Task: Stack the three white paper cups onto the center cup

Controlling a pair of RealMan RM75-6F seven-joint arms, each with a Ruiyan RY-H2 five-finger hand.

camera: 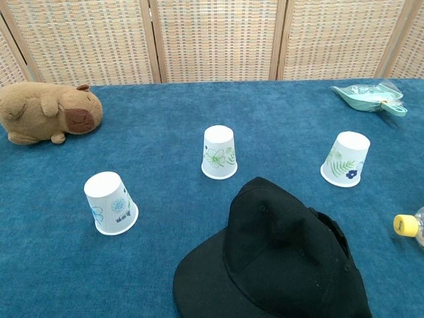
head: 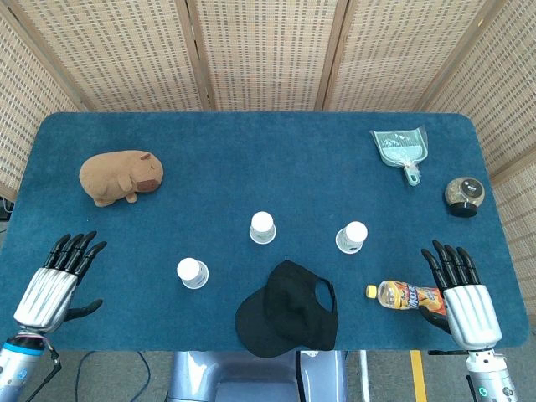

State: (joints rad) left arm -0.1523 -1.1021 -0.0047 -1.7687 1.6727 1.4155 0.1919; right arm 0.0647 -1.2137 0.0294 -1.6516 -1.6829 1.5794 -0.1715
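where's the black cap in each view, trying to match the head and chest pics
Head view: the black cap lies at the near table edge, bottom centre, just below the three cups.
Chest view: the black cap fills the lower right foreground, its brim pointing lower left.
Shared landmark: the center cup, upside down, sits just beyond the cap and slightly to its left in both views.

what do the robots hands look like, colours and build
Both hands, left hand and right hand, look alike in the head view: ribbed silver-white metal backs, black segmented fingers and a black thumb. Each narrows to a grey wrist, the left one with a blue ring, and thin dark cables hang nearby.
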